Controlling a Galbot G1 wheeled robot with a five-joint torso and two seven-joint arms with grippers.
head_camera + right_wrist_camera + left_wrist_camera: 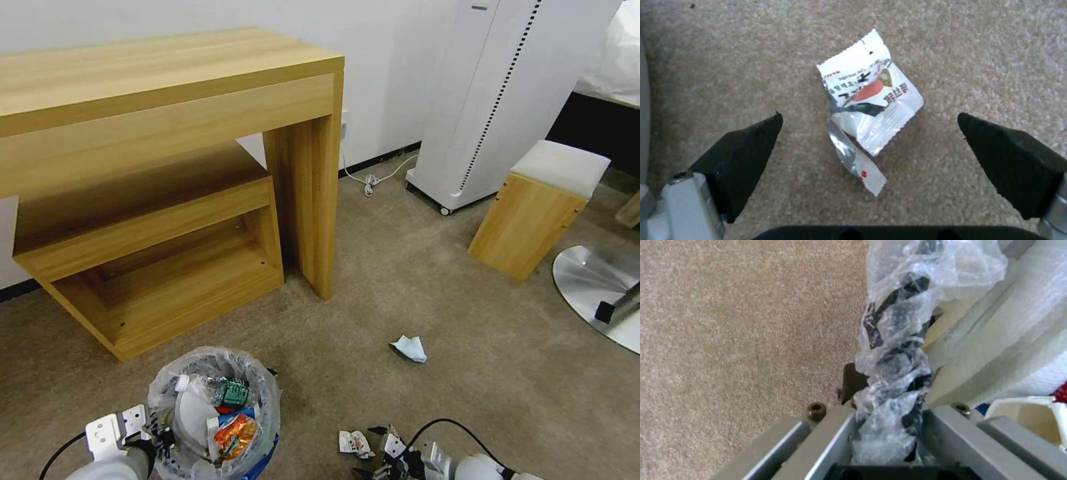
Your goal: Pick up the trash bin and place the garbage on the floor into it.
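The trash bin (263,427), blue and lined with a clear plastic bag, is at the lower left of the head view. It holds a green-labelled bottle (230,392), an orange wrapper and white pieces. My left gripper (157,440) is shut on the bin's rim; the left wrist view shows the rim and crumpled bag (893,350) pinched in the left gripper (889,420). A red-white wrapper (353,442) lies on the beige floor (467,320). My right gripper (869,115) hangs open just above the wrapper (871,100), one finger on each side. A blue-white tissue (408,347) lies farther off.
A wooden desk with a low shelf (167,200) stands behind the bin. A white appliance on wheels (493,100), a wooden stool with a white cushion (537,210) and a round metal base (593,287) stand to the right. A white cable (370,180) lies by the wall.
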